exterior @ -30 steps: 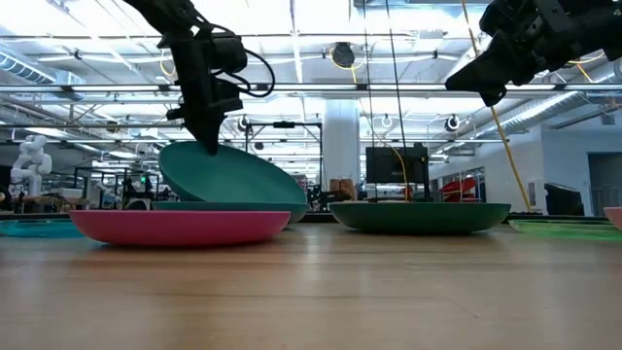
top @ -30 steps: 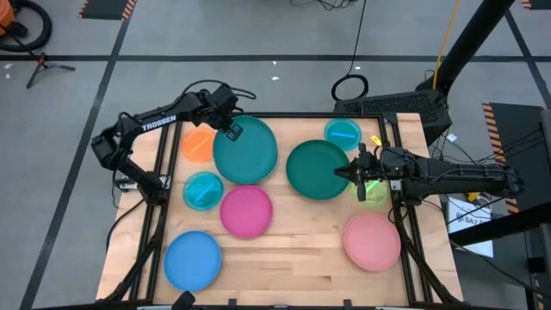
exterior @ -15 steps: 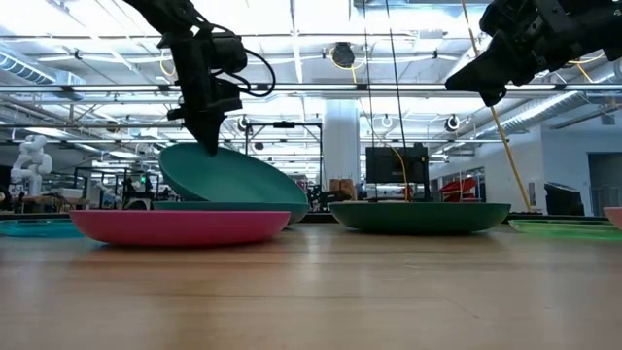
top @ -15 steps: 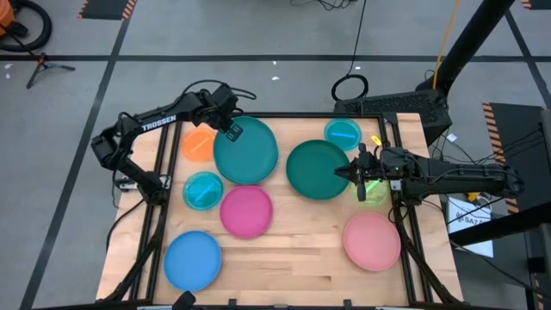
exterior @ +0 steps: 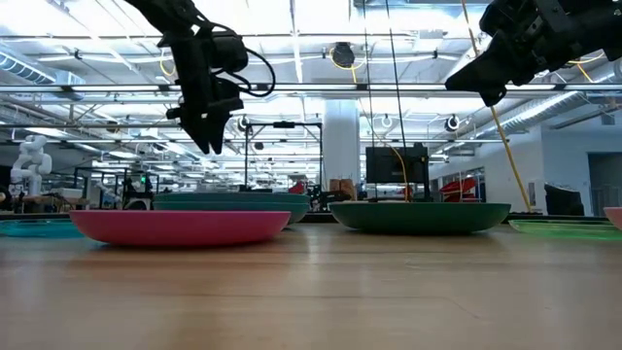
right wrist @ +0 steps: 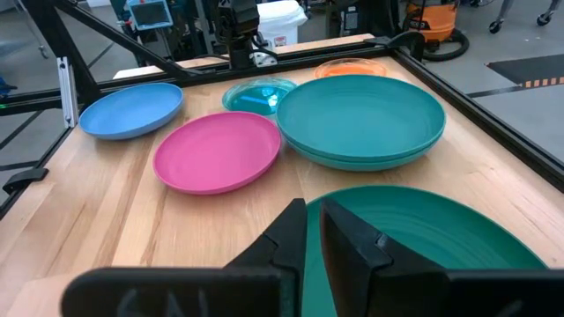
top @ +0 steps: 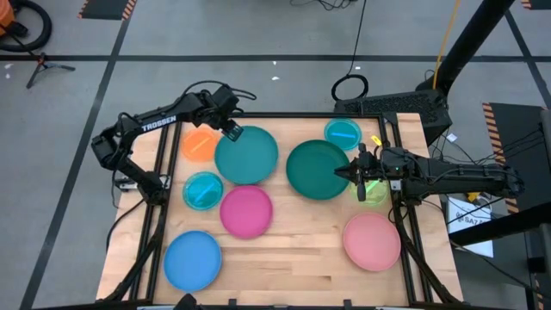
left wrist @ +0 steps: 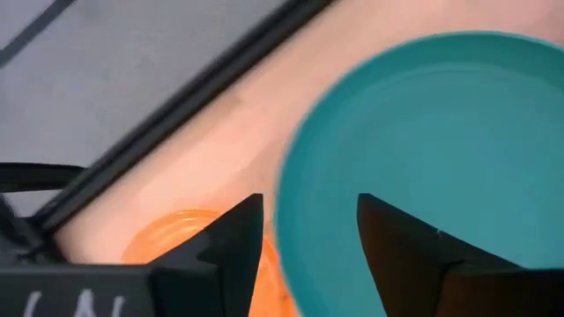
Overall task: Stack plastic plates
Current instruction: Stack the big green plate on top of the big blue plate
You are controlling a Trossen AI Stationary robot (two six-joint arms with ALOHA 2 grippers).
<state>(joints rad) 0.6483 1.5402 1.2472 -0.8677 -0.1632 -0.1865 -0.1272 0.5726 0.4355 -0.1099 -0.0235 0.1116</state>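
So the plates are spread out on the wooden desk (top: 293,250), only the two teal ones stacked so far. The left pincer (top: 231,132) is seen hanging above the far-left rim of the big teal plate (top: 247,154), with its fingers spread apart and nothing held between them; in the low view that pincer (exterior: 208,139) is clearly up in the air above the plate, which lies flat. In the right wrist view the teal plate (right wrist: 361,117) looks like two teal plates nested together, a second rim being visible underneath. A small orange plate (top: 198,144) is parked just beside it on the left, with a small cyan plate (top: 203,190) nearer the front, and a magenta plate (top: 246,211) just beside the teal one's front edge. A blue plate (top: 193,260) is found at the front-left corner. The right pincer (top: 356,174) is held over the right edge of the dark green plate (top: 317,170), lifted well off it in the low view, fingers nearly shut with only a thin gap and nothing in them. A lime plate (top: 374,191) is partly hidden under that arm, another small cyan plate (top: 343,133) sits at the back, and a pink plate (top: 372,241) is at the front right.
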